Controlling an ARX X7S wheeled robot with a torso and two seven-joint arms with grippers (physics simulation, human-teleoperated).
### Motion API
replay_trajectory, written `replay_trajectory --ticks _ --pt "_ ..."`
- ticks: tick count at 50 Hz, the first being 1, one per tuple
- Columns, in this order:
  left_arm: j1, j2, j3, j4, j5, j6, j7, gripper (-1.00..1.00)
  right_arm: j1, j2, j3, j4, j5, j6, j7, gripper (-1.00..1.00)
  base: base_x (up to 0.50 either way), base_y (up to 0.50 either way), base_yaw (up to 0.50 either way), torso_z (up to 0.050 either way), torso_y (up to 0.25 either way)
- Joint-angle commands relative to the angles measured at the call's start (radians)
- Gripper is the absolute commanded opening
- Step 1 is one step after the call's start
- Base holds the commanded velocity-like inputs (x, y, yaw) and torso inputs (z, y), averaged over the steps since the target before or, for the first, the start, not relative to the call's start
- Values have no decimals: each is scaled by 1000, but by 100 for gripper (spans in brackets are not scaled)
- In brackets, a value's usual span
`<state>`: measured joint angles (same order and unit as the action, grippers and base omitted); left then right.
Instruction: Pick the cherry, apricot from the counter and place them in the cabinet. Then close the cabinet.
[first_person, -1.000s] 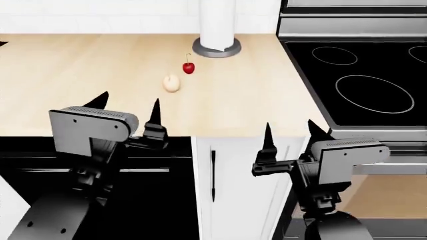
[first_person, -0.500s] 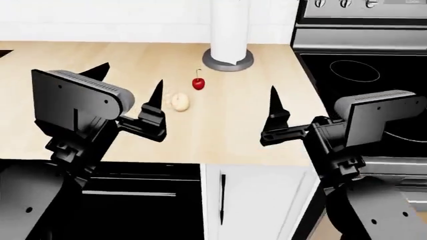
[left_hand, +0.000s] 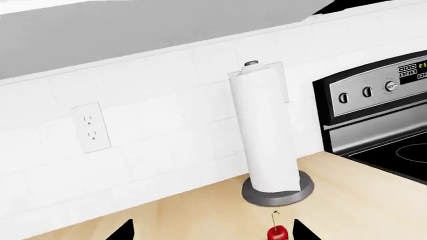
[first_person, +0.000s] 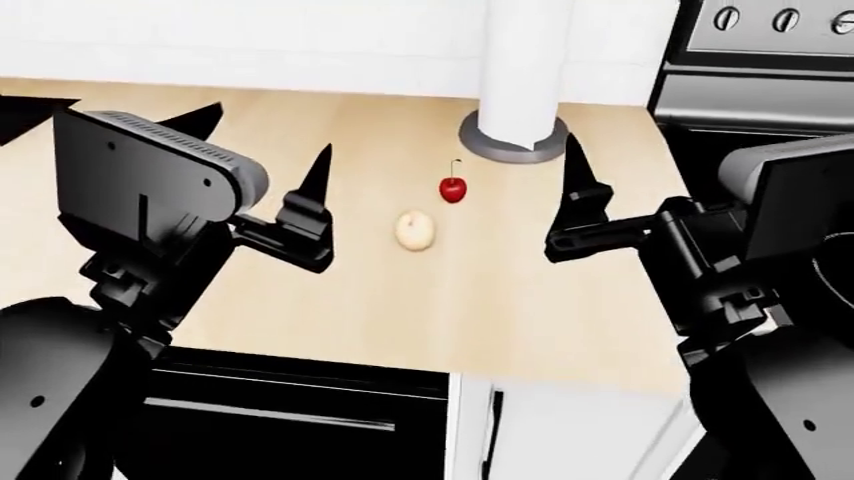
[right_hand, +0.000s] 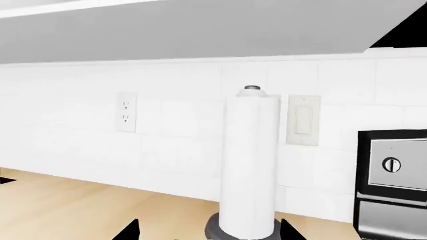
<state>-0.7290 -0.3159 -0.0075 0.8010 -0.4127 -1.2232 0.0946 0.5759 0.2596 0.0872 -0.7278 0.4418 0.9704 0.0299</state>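
The counter (first_person: 400, 300) fills more of the view now, the robot has closed in on it. Both arms have risen over the wood: left gripper (first_person: 260, 165) jaws spread wide, right gripper (first_person: 581, 190) jaws spread wide too. Between them lie the apricot (first_person: 415, 230) and, just behind, the cherry (first_person: 454, 188), both untouched. Picking looks imminent.

Cherry (left_hand: 277, 233) on counter (left_hand: 347, 200) between spread jaws, paper towel roll (left_hand: 268, 140) behind, wall outlet (left_hand: 90, 127), stove (left_hand: 380, 115)
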Motion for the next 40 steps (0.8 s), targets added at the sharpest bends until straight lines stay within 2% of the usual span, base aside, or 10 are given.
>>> replay_trajectory --ticks 1,11,20,24,35,40 --pt "-36 -2 13 -12 -10 -11 2 100 16 3 22 -5 6 -1 15 100 393 312 0 50 0" --pt "-38 -9 10 -13 -16 -9 1 100 26 -13 44 -4 32 26 34 100 233 147 0 50 0" --pt "-50 -7 7 -3 -28 -28 -5 100 11 -1 20 6 30 7 22 100 2 0 -487 50 0" --pt "-51 -9 4 0 -31 -30 -7 100 16 9 -3 -18 37 3 8 100 15 7 0 50 0" --pt "-45 -12 1 -7 -36 -15 -7 100 33 2 -15 2 22 -36 17 100 333 367 0 50 0" --pt "-47 -12 9 -13 -36 -9 -9 100 38 -10 16 7 48 -10 30 100 173 46 -269 50 0"
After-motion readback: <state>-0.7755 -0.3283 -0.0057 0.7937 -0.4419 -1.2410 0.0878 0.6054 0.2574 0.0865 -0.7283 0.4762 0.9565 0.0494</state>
